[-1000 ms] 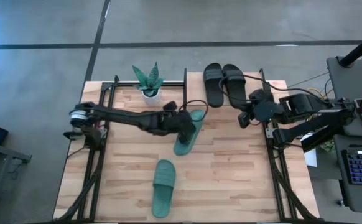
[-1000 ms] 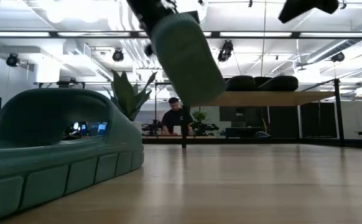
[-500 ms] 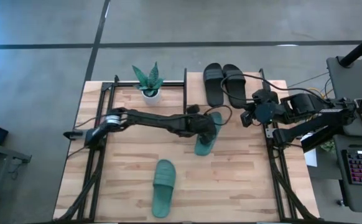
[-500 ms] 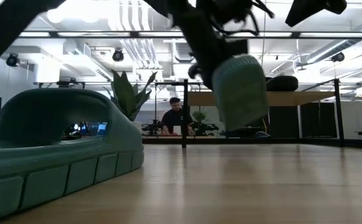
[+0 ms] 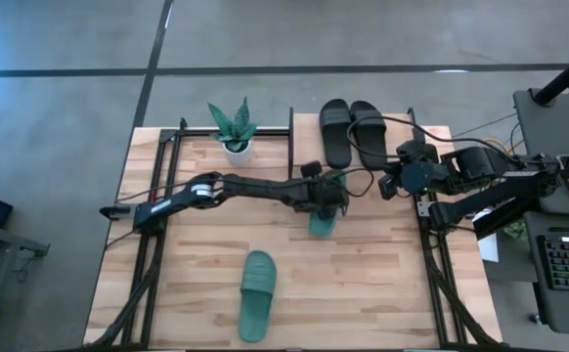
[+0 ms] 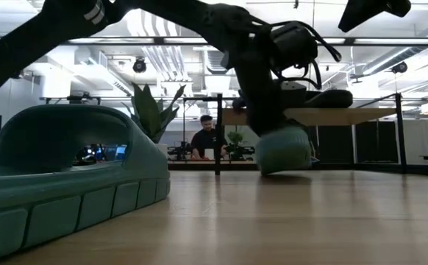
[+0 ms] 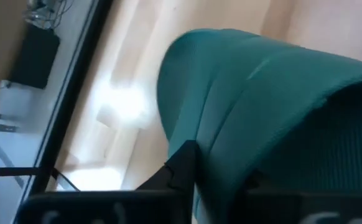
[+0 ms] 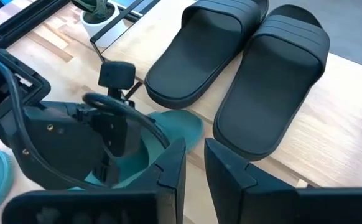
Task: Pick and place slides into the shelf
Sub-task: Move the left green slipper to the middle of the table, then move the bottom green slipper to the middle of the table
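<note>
My left pincer (image 5: 326, 198) grips 1 teal slide (image 5: 322, 219), its toe down on the table (image 5: 382, 284) beside the shelf (image 5: 431, 132) at the far right corner. My right pincer (image 5: 382, 186) hovers nearby, fingers slightly parted, holding nothing. The 2 black slides (image 5: 351, 130) lie on the shelf's top board; the other teal slide (image 5: 256, 294) lies near the table's near edge.

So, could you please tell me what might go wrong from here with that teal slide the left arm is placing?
The left gripper holds the teal slide tilted at the shelf edge, so it could catch on the top board or tip out on release. The right gripper hovers to the right of that spot, so the arms might collide if it moves in. The black slides could get nudged.
</note>
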`<action>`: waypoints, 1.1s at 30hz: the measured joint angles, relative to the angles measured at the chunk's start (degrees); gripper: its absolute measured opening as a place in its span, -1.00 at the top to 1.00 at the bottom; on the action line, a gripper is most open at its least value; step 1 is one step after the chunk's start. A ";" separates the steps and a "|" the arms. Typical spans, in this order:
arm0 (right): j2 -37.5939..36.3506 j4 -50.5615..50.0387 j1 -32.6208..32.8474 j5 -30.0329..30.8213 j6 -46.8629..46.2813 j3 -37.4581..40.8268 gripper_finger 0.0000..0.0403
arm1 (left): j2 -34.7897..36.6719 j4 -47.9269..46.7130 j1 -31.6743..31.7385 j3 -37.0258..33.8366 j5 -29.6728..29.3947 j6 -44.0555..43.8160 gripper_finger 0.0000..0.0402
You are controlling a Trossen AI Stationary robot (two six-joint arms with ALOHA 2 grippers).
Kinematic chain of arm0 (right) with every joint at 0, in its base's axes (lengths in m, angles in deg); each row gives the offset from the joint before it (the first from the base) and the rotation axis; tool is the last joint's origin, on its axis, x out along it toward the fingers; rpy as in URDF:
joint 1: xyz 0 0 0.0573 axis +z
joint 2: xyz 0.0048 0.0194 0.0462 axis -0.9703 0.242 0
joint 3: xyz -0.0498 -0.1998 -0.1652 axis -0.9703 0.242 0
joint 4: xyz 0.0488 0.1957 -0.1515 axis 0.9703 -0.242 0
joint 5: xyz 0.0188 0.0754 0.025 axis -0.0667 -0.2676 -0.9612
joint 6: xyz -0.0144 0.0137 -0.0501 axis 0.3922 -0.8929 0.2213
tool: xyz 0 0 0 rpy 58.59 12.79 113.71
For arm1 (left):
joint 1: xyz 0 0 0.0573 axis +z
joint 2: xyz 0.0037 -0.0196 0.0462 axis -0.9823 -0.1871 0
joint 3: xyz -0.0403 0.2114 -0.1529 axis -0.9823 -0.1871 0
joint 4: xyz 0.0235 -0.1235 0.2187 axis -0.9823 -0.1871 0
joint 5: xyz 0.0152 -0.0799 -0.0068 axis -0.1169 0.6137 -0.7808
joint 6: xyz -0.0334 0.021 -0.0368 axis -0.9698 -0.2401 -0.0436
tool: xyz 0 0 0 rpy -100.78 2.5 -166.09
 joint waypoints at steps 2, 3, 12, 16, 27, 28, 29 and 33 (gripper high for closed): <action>0.00 -0.06 -0.02 0.00 0.02 0.00 0.74 | 0.02 0.02 -0.02 -0.09 1.38 -0.15 0.78; 0.00 -0.13 -0.01 0.00 0.02 0.00 0.74 | 0.15 0.02 0.02 -0.08 2.58 -0.31 0.73; 0.00 -0.15 -0.02 0.00 0.00 0.83 0.74 | 1.08 -0.49 0.63 0.47 11.98 -5.19 0.22; 0.02 -0.15 -0.01 -0.20 0.00 1.25 0.74 | 1.63 -0.68 -0.16 0.30 12.12 -5.18 0.08; 0.00 -0.13 0.00 -0.11 0.50 1.29 0.74 | 11.87 -14.10 -3.15 -0.45 10.84 -4.66 0.02; 0.00 -0.13 0.00 -0.11 0.68 1.29 0.74 | 13.65 -17.46 -3.64 -0.95 11.28 -4.49 0.02; 0.00 -0.13 0.00 -0.07 0.91 1.30 0.74 | 15.25 -21.51 -4.15 -1.63 12.34 -3.51 0.02; 0.00 -0.04 0.00 0.04 2.36 1.46 0.74 | 22.64 -31.81 -7.67 -7.34 19.21 3.15 0.02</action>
